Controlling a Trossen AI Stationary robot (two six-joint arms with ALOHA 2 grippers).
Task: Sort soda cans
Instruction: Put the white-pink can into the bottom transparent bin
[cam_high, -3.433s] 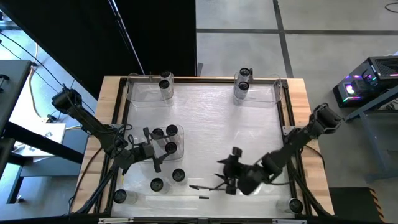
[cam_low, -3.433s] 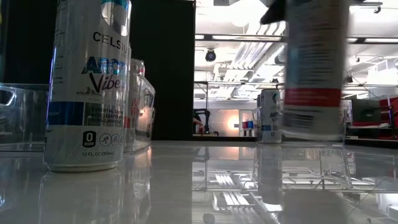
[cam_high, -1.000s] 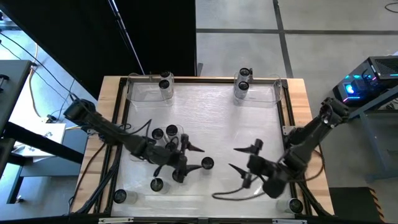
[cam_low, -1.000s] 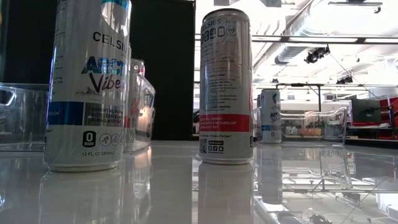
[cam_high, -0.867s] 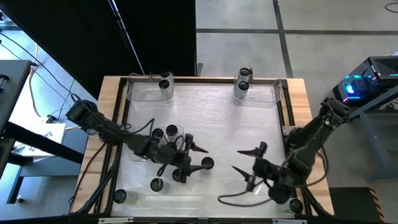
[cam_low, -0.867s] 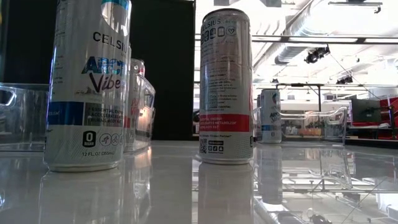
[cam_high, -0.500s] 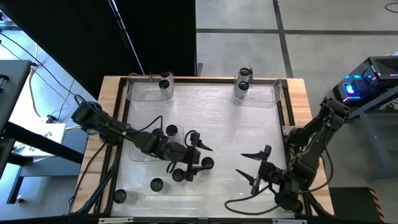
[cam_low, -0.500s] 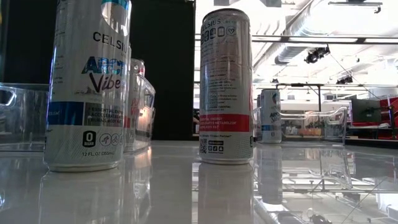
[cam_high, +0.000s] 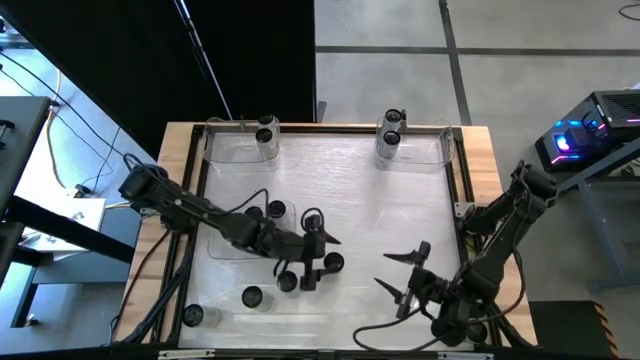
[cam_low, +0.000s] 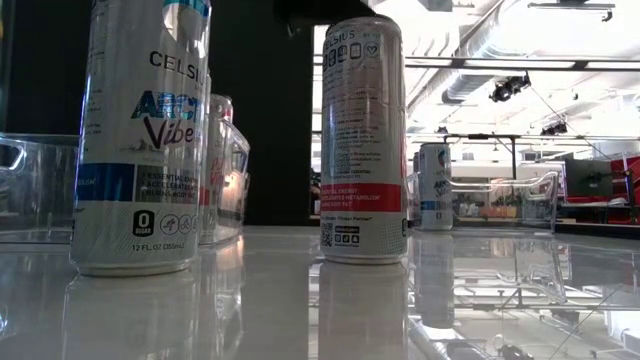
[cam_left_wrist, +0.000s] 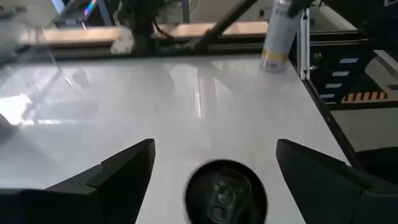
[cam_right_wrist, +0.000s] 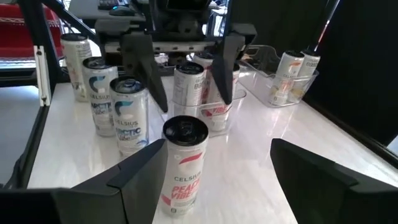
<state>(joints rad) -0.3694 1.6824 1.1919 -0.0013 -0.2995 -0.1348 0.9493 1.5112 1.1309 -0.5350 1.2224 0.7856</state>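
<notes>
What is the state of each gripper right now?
Left gripper: open, above the soda can, holding nothing.
Right gripper: open, holding nothing.

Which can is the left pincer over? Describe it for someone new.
On the white table, find the left pincer, open, near the middle. The slim silvery can with a red band stands under it, alone and apart from the cluster of cans in the clear tray.
</notes>
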